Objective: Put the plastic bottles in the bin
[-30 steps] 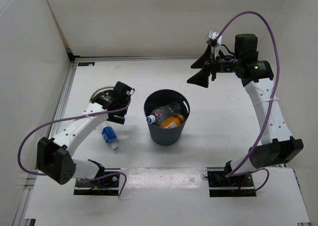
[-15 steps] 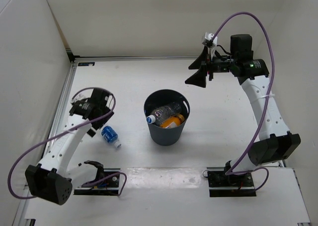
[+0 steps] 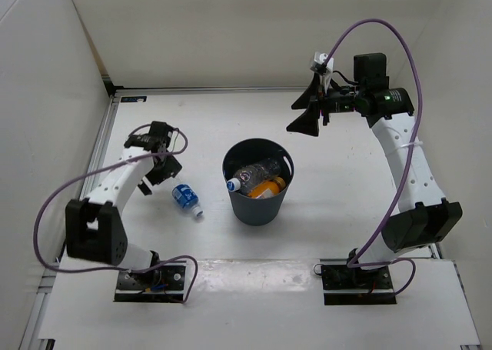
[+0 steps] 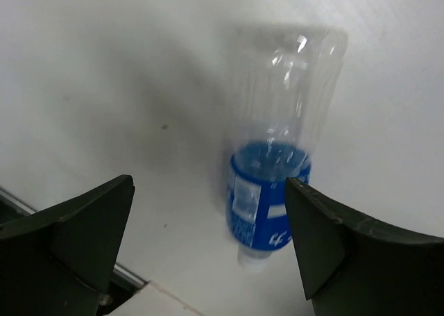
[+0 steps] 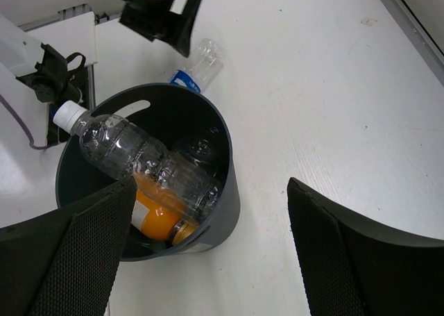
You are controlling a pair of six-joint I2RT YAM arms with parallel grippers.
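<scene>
- Two fingers of the left gripper (image 4: pixel 208 243) stand wide apart and hold nothing. The blue-labelled bottle's label and cap end show between them.
- Just past those fingers the blue-labelled bottle (image 4: pixel 277 163) lies on its side on the table, untouched, with its white cap end farthest from the gripper.
- From the top view, the left gripper (image 3: pixel 158 176) sits just beside that bottle (image 3: pixel 185 198), on the side away from the bin (image 3: pixel 258 208). The bottle lies left of the bin, near it but not touching.
- The bin stands upright mid-table with three bottles inside.
- The white-capped bottle (image 5: pixel 118 146) leans against the bin's wall, its cap poking above the rim. The orange bottle (image 5: pixel 156 215) is lower down, and another clear bottle (image 5: pixel 200 151) is behind them.
- The right gripper (image 3: pixel 307 111) is raised beyond the bin at the right rear. Its fingers are spread wide and empty, and its camera looks down into the bin (image 5: pixel 230 191).
</scene>
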